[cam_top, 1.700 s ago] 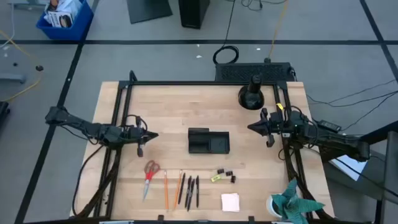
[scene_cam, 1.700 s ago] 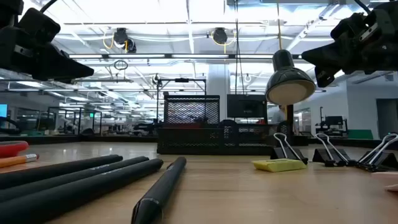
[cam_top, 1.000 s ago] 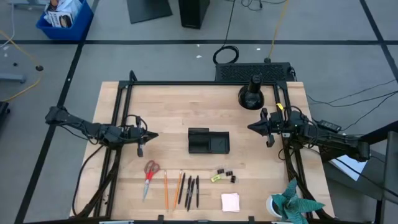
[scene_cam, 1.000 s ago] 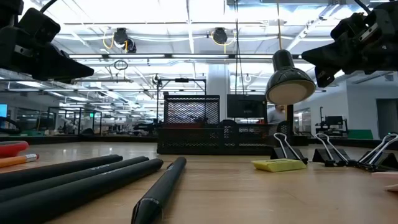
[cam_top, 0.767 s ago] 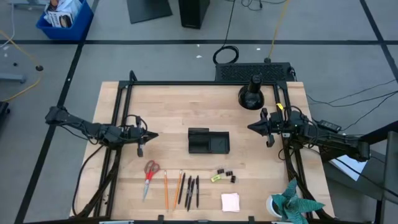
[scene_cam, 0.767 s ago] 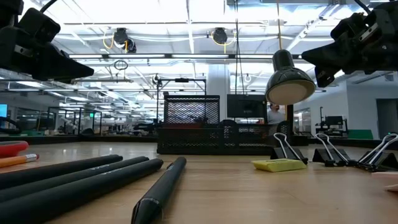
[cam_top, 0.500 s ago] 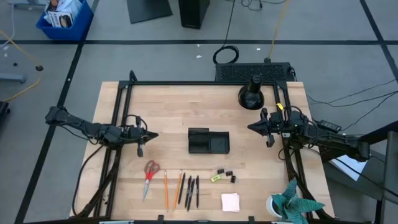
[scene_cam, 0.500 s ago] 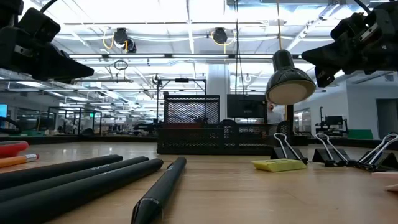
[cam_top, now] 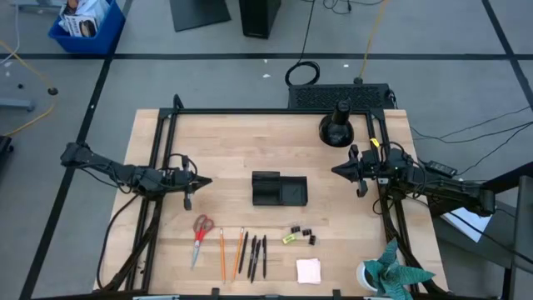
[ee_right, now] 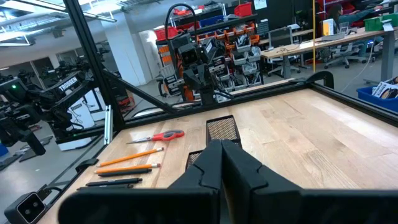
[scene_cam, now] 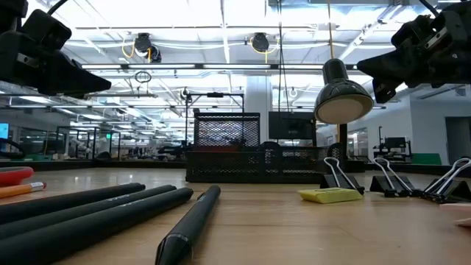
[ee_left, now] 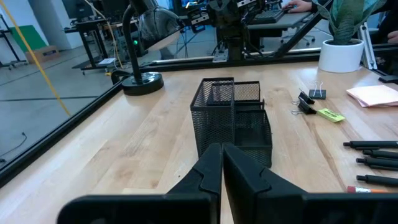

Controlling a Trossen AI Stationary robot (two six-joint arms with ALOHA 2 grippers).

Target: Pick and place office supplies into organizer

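The black mesh organizer (cam_top: 280,189) stands at the table's middle, also seen as the organizer (ee_left: 233,118). Along the near edge lie red-handled scissors (cam_top: 201,232), orange pencils (cam_top: 223,252), black pens (cam_top: 256,254), black binder clips (cam_top: 303,233), a small yellow item (cam_top: 288,238) and a pink sticky-note pad (cam_top: 308,270). My left gripper (cam_top: 206,181) hovers shut to the organizer's left, above the table. My right gripper (cam_top: 335,171) hovers shut to its right. Both hold nothing.
A black desk lamp (cam_top: 336,125) stands at the far right of the table. A green plant in a white pot (cam_top: 388,272) stands at the near right corner. A black frame (cam_top: 275,111) runs along the far edge and both sides.
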